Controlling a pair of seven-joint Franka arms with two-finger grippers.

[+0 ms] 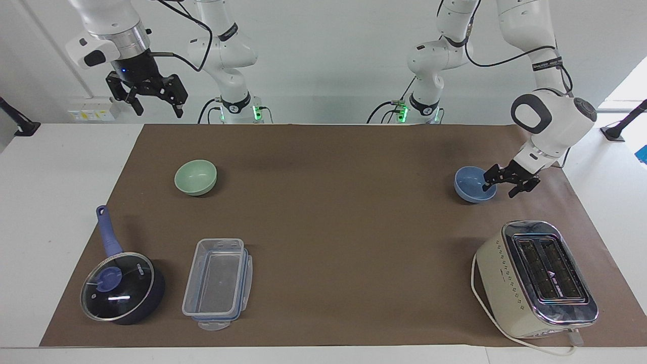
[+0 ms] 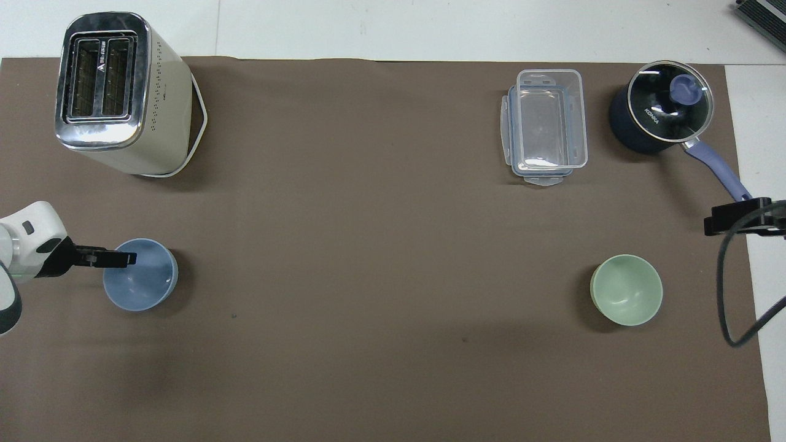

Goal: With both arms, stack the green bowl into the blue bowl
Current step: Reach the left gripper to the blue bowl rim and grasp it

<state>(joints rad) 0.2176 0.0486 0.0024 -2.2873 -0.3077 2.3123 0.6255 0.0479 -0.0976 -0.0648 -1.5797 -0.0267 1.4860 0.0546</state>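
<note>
Green bowl (image 1: 195, 177), pale mint, upright on the brown mat (image 1: 323, 167) toward the right arm's end of the counter (image 1: 65, 167); nothing touches it. Landmark for all places below: the blue bowl (image 1: 473, 184), upright on the same mat toward the left arm's end, about as near to the robots as the green bowl and well apart from it.

Left tool (image 1: 501, 184): lowered to the blue bowl's rim on the side toward the left arm's end of the counter, jaws apart, one finger over the bowl's inside and the other outside its wall. Whether a finger touches the rim cannot be told. In the overhead view the left tool (image 2: 104, 259) reaches over the bowl's edge.

Right tool (image 1: 154, 103): raised high in the air, jaws apart and empty, at the right arm's end of the counter, well apart from the blue bowl; this arm waits.

Toaster (image 1: 536, 278): cream and chrome, farther from the robots than the blue bowl, at the same end of the mat. Clear plastic container (image 1: 217, 283) and lidded dark saucepan (image 1: 121, 288): both farther from the robots than the blue bowl, toward the right arm's end, well apart from it.
</note>
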